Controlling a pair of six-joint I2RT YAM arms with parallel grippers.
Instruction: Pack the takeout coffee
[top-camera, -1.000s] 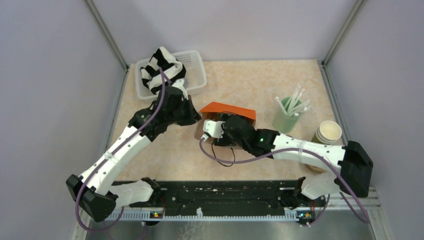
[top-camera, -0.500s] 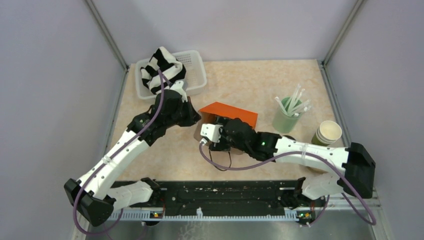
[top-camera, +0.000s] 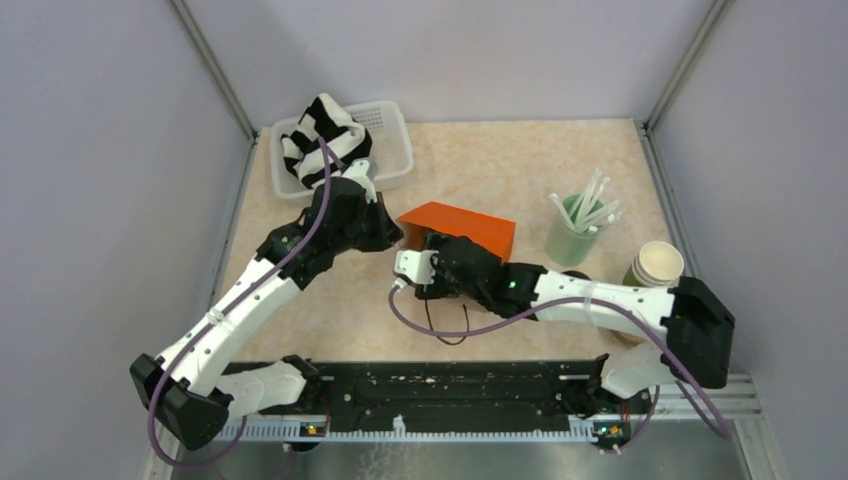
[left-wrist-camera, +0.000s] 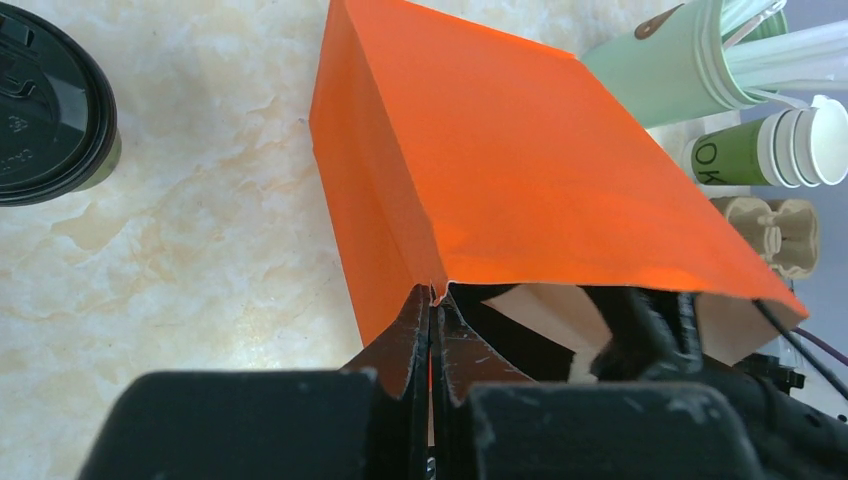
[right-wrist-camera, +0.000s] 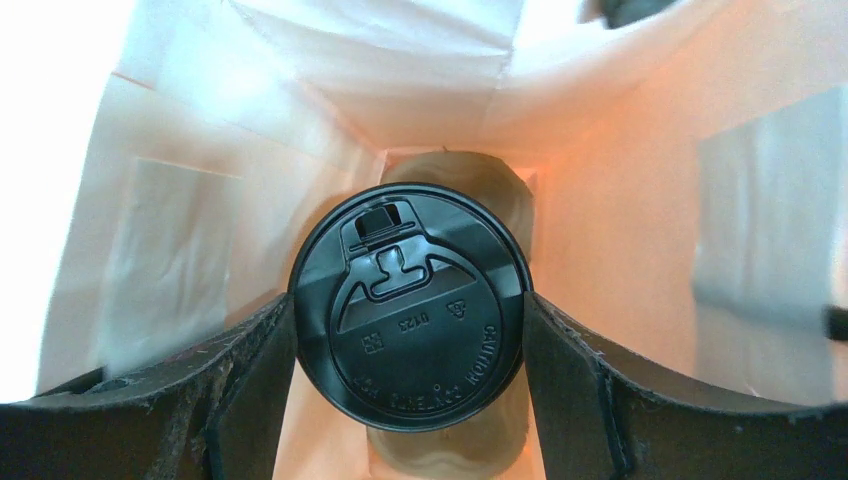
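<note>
An orange paper bag (top-camera: 465, 225) lies on its side on the table with its mouth towards the arms. My left gripper (left-wrist-camera: 433, 295) is shut on the rim of the bag (left-wrist-camera: 500, 170) at a corner fold and holds the mouth open. Inside the bag's pale interior (right-wrist-camera: 620, 150), my right gripper (right-wrist-camera: 408, 305) is shut on one takeout coffee (right-wrist-camera: 410, 310), a finger pressing each side of the black lid. A cardboard cup carrier shows behind the lid. A second takeout coffee (left-wrist-camera: 45, 100) with a black lid stands on the table outside the bag.
At the back left a white basket (top-camera: 385, 130) holds a black-and-white striped cloth (top-camera: 320, 135). A pale mint tumbler of white straws (top-camera: 572, 235) and a stack of empty paper cups (top-camera: 655, 265) stand to the right of the bag. A cardboard cup carrier (left-wrist-camera: 770, 225) lies near them.
My right wrist has shifted a little left and forward at the bag's mouth, and the bag has turned slightly with it. The left arm has hardly moved.
</note>
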